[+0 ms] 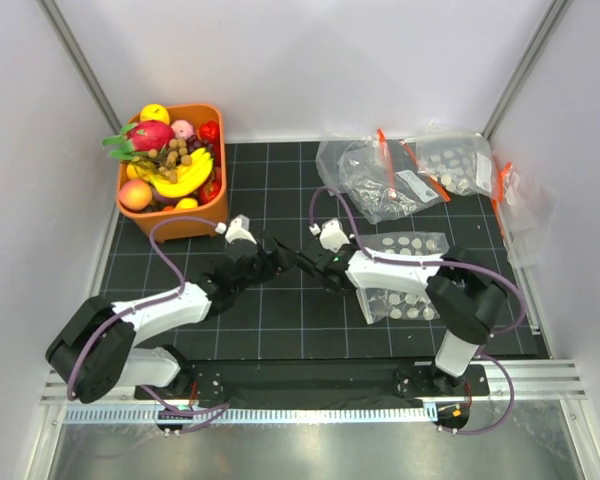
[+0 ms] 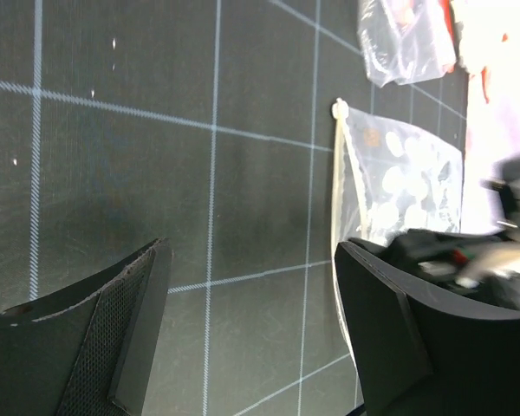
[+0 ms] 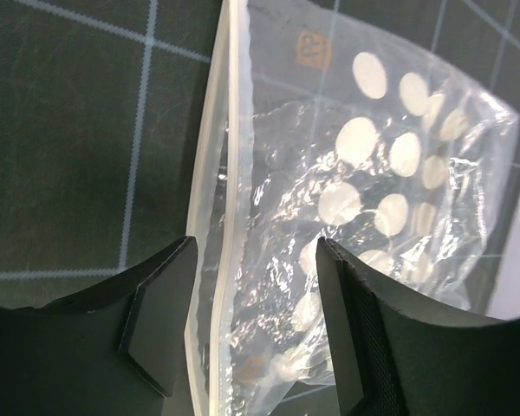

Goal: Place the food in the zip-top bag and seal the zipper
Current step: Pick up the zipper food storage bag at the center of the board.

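- Right gripper (image 3: 258,260): jaws stand wide, straddling the mouth edge of the zip-top bag (image 3: 364,173). The zipper (image 3: 210,199) runs up between the two fingers, and nothing is pinched.
- Left gripper (image 2: 251,260): jaws are even wider and hold nothing, with bare black grid mat (image 2: 156,130) between them. The bag's pale edge lies just beside the right-hand finger.
- From above, the two grippers sit nose to nose at mid-mat, the left one just off the bag's mouth end.
- The bag lies flat on the mat under the right arm, dots showing, with no food inside it.
- Over in the far-left corner, the orange basket (image 1: 185,222) holds the banana bunch (image 1: 188,178), the brown ball cluster (image 1: 175,155) and the peach (image 1: 134,194), well apart from the bag.
- Spare clear bags (image 1: 380,175) sit in a heap at the far right.
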Tool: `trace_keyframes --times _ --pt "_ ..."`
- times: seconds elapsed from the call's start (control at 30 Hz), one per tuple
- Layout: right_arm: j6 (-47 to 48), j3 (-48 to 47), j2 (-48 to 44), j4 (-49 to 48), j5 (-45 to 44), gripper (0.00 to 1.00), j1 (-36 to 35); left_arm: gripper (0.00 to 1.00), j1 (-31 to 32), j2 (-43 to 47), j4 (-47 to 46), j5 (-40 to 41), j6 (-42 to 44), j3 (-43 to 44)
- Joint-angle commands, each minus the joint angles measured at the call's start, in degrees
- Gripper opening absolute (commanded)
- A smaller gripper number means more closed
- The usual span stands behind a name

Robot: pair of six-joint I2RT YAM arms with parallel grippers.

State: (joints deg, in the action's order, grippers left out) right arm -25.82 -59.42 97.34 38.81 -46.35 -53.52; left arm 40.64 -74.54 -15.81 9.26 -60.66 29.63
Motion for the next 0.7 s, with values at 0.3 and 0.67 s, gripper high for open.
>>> trace_keyframes --times 0.3,0.67 --pt "-4.6 -4.8 9.3 8.3 -11.1 0.60 -1.3 0.81 -0.5 7.0 4.8 4.5 4.1 0.2" --pt "-6.3 -2.8 0.3 2.9 -9.2 0.01 -1.9 0.81 -0.5 6.6 6.7 2.8 5.6 1.7"
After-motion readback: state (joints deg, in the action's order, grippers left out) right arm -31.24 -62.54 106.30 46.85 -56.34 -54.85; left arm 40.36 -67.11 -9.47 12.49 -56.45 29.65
